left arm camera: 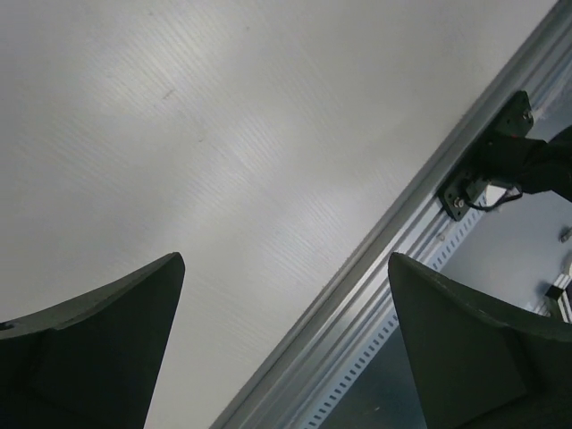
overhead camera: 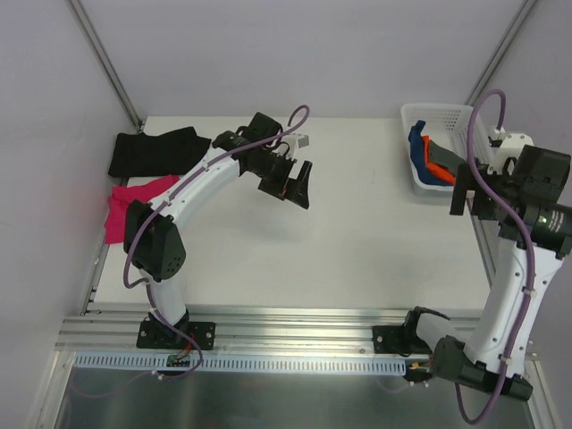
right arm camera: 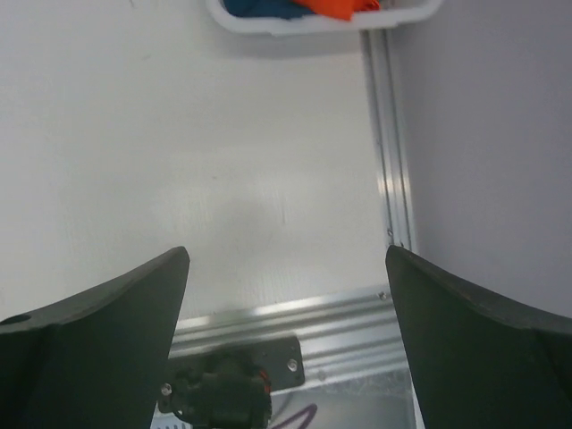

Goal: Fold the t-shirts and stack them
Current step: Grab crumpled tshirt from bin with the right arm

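A black-looking t-shirt (overhead camera: 154, 150) lies crumpled at the table's far left corner. A magenta t-shirt (overhead camera: 134, 204) lies in front of it, partly behind my left arm. A blue t-shirt (overhead camera: 418, 154) and an orange t-shirt (overhead camera: 439, 157) lie in the white basket (overhead camera: 436, 114) at the back right; they also show at the top of the right wrist view, blue (right arm camera: 259, 7) and orange (right arm camera: 335, 7). A dark grey shirt lies in the basket too. My left gripper (overhead camera: 288, 186) (left arm camera: 284, 259) is open and empty above the table's middle. My right gripper (overhead camera: 463, 192) (right arm camera: 288, 252) is open and empty, raised near the basket.
The basket's rim (right arm camera: 322, 25) sits against the right aluminium rail (right arm camera: 389, 161). The front rail (overhead camera: 295, 326) runs along the near edge with both arm bases on it. Grey walls enclose the back and sides.
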